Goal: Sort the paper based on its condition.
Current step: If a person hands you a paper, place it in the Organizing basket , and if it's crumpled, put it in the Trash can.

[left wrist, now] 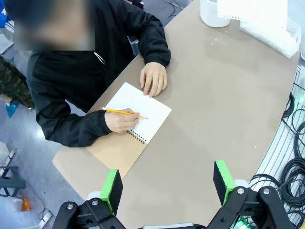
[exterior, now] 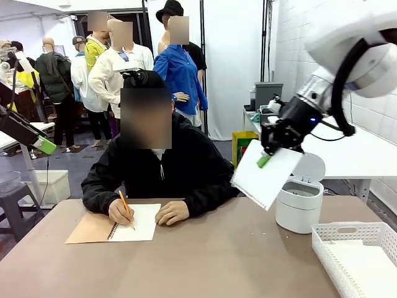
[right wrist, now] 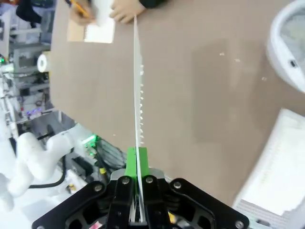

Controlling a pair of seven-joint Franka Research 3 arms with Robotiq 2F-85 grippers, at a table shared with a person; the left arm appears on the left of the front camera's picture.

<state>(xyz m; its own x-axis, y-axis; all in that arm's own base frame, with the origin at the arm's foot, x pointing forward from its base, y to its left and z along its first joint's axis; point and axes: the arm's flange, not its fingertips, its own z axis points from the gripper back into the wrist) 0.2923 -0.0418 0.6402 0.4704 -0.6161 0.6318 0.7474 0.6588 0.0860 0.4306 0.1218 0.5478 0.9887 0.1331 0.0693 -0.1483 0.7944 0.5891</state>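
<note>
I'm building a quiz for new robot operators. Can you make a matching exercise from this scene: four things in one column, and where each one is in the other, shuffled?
Things:
1. paper sheet
2. notebook
3. basket
4. pencil

Places:
A. held in the person's hand
B. at the near right corner of the table
C. pinched in the right end effector, up in the air
D. lying open on the table in front of the person

Pairs: 1-C, 2-D, 3-B, 4-A
</note>
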